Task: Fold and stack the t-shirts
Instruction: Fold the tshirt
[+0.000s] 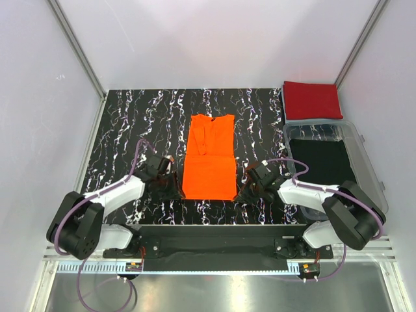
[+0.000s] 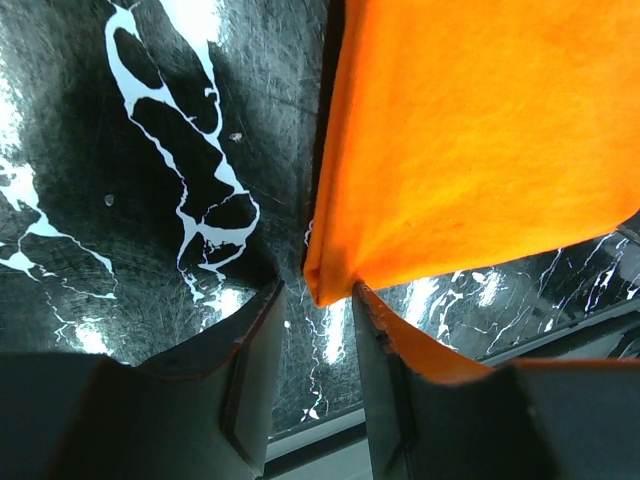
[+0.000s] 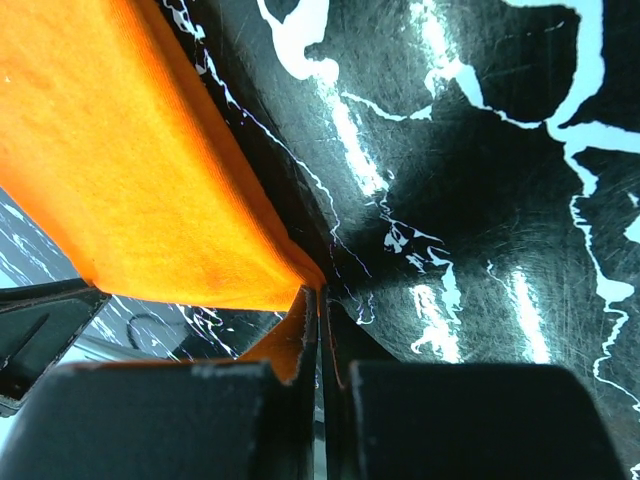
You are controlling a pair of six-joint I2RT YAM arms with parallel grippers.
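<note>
the red t-shirt (image 1: 312, 99) lies folded, far beyond the right gripper (image 1: 247, 192); the orange t-shirt (image 1: 208, 159) lies between the two grippers, narrowed to a strip and its near end folded up crosswise once, so another fold and the stacking look left to do; the right gripper is clenched on its near corner; the left gripper (image 2: 315, 300) stands released, the other near corner just at its fingertips

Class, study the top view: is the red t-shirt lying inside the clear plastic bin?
No, the folded red t-shirt lies outside it, beyond the far rim of the clear bin.
</note>
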